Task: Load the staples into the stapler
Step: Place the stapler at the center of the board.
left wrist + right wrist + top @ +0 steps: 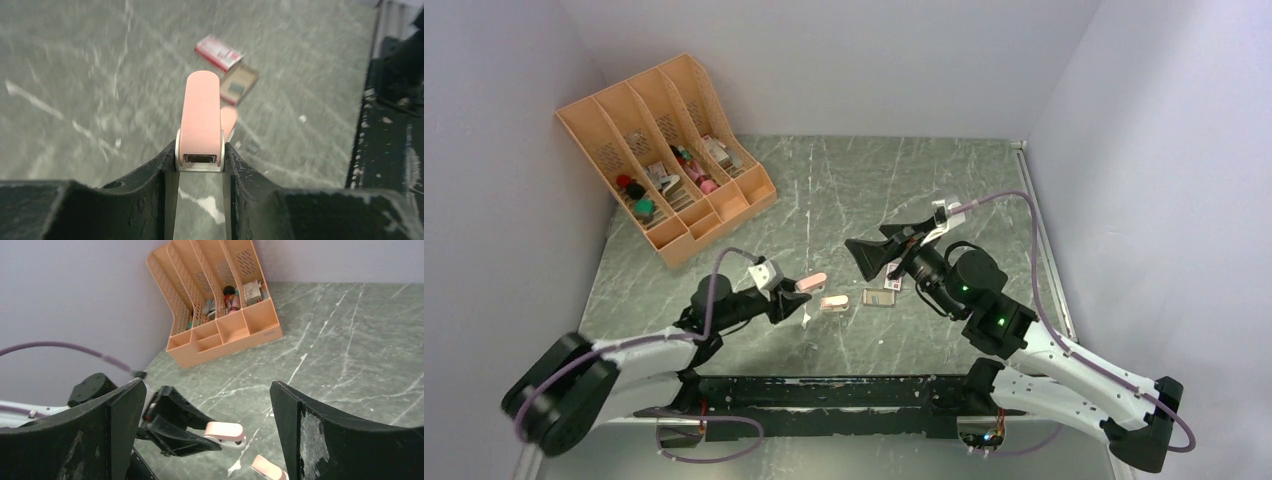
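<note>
Now my left pincer (200, 152) squeezes the back end of the pink stapler (201, 107); my right pincer (207, 390) gapes empty. Ahead of the left one the staples (235, 88) lie in their tray (248, 74): tiny, light, easily snapped. I'd pinch their sides softly.

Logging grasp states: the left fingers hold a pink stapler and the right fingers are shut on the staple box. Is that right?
No. The right fingers are open and empty, as the right wrist view shows; the staple box lies on the table. The left fingers do hold the pink stapler.
</note>
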You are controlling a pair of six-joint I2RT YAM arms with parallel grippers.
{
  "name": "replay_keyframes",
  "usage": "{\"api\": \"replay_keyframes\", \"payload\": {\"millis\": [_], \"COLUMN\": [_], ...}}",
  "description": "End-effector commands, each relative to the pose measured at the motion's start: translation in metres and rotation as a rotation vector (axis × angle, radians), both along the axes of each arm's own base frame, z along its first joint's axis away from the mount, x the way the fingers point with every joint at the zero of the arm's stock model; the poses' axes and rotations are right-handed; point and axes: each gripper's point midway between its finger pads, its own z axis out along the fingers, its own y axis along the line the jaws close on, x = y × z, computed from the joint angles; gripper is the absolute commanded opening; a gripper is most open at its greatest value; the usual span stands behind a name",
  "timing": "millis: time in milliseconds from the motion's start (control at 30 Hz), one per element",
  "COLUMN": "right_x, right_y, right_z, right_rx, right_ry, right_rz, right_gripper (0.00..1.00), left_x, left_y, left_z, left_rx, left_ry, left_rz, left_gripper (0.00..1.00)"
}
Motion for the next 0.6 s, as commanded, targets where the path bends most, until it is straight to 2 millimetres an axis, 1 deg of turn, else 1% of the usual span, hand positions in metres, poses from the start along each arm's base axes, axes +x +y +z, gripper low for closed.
{"api": "replay_keyframes", "payload": {"millis": [0,133,200,267,333,433,467,567], "right_x": [0.0,0.0,0.0,0.001,0.002,0.003,0.004,0.006], "right_y": [-0.006,-0.004,-0.004,-0.004,-0.004,-0.001,0.0,0.004], "right_z": [-0.01,-0.016,-0.018,-0.018,-0.02,-0.022,-0.023,-0.026], "right_rx": [-0.051,-0.066,-0.075,-0.086,-0.097,-0.103,-0.104,-0.113], "right_ry": [-0.001,0.006,0.007,0.006,0.006,0.006,0.005,0.008], "right_rz": [-0.018,-0.007,-0.007,-0.01,-0.011,-0.008,-0.006,-0.006], "right_gripper": [1.0,1.0,1.0,1.0,1.0,1.0,1.0,1.0], "left_x": [0.027,0.045,0.049,0.051,0.055,0.061,0.063,0.066], "left_y": [0.0,0.002,-0.004,-0.011,-0.011,-0.005,-0.003,0.005], "left_z": [-0.006,-0.038,-0.052,-0.061,-0.069,-0.083,-0.086,-0.091], "left_rx": [-0.066,-0.029,0.0,0.023,0.035,0.081,0.099,0.132], "left_ry": [0.044,0.122,0.154,0.181,0.202,0.22,0.221,0.218], "left_rz": [0.13,0.213,0.2,0.178,0.192,0.243,0.256,0.294], "left_gripper": [0.07,0.07,0.07,0.07,0.09,0.15,0.19,0.38]}}
